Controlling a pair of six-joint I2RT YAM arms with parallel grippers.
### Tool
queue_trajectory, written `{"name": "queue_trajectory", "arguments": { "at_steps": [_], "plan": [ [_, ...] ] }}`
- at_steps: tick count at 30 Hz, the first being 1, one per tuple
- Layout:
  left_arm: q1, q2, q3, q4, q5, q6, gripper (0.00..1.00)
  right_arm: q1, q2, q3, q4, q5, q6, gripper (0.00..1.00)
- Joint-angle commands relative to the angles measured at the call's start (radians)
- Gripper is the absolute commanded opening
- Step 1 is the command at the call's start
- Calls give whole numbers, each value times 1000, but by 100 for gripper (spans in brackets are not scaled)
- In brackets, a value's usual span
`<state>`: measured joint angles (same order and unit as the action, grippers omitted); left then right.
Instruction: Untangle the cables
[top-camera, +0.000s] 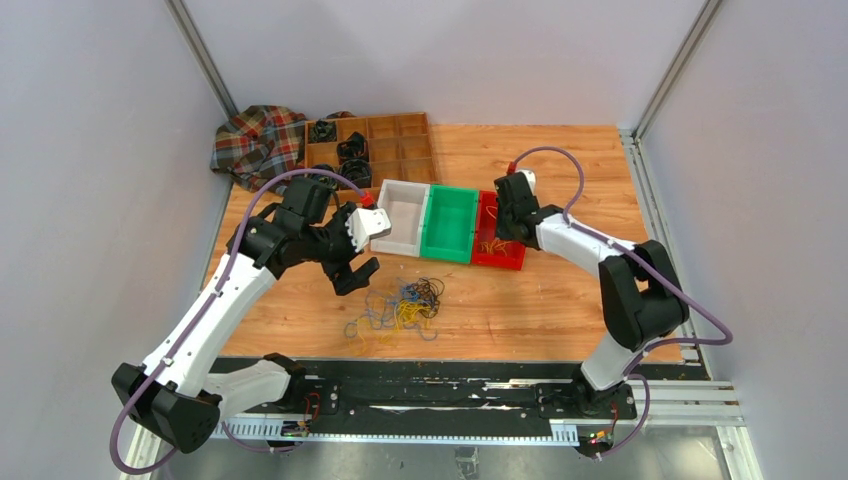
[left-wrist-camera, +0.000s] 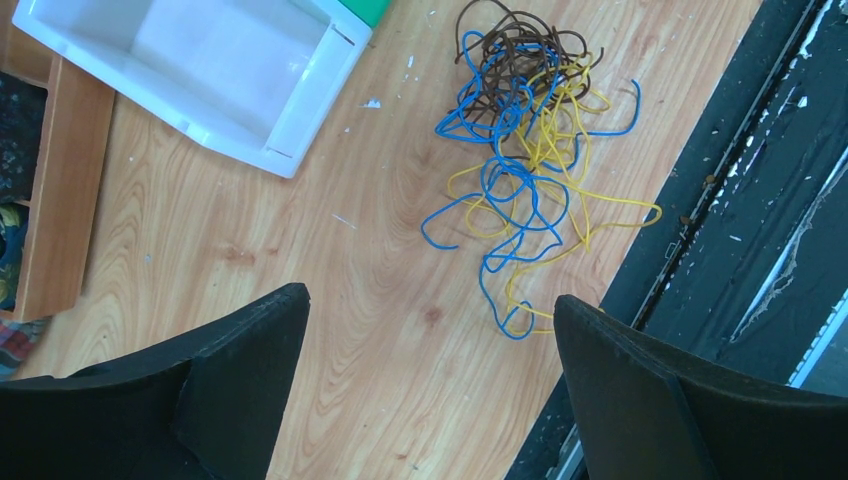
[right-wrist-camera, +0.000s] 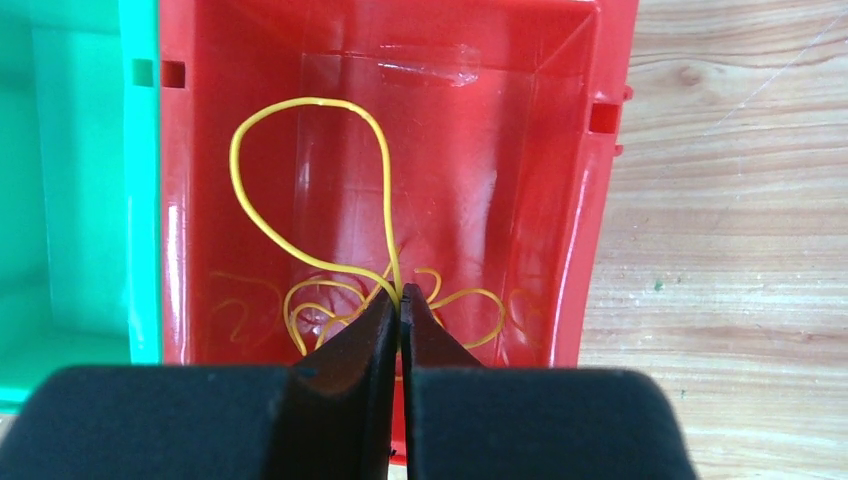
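Entry 1, left gripper (left-wrist-camera: 430, 300): jaws spread wide with nothing between them, hanging over bare table (left-wrist-camera: 300, 250).

Entry 2, cables (left-wrist-camera: 520, 150): one tangle of blue, yellow and dark strands looped through one another. It lies on the wood ahead of the left gripper, toward its right finger, and touches neither finger.

Entry 3, white bin (left-wrist-camera: 200, 60): ahead and to the left of that gripper, apart from the tangle.

Entry 4, right gripper (right-wrist-camera: 400, 300): jaws pressed together over the floor of the red bin (right-wrist-camera: 570, 200), pinching a yellow cable (right-wrist-camera: 310, 180) at the tips. The strand rises in one loop ahead of the fingers, and further yellow loops lie on the bin floor beside the tips.

Entry 5, green bin (right-wrist-camera: 60, 200): touching the red bin, to the left of the right gripper.
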<state>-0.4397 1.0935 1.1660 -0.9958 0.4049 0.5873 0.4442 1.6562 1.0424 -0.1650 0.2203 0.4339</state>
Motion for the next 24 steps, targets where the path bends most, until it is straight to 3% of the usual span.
{"name": "queue_trajectory", "arguments": {
  "at_steps": [1, 9, 17, 24],
  "plan": [
    [6, -12, 19, 17, 20, 2, 97, 9, 44, 69, -71, 26, 2, 10],
    [5, -1, 26, 17, 15, 3, 99, 8, 3, 152, -37, 90, -69, 48],
    [5, 15, 31, 17, 19, -1, 99, 29, -115, 85, 41, 23, -36, 47],
    [7, 3, 2, 22, 5, 20, 98, 250, -188, -76, 201, -109, -26, 48]
  ]
}}
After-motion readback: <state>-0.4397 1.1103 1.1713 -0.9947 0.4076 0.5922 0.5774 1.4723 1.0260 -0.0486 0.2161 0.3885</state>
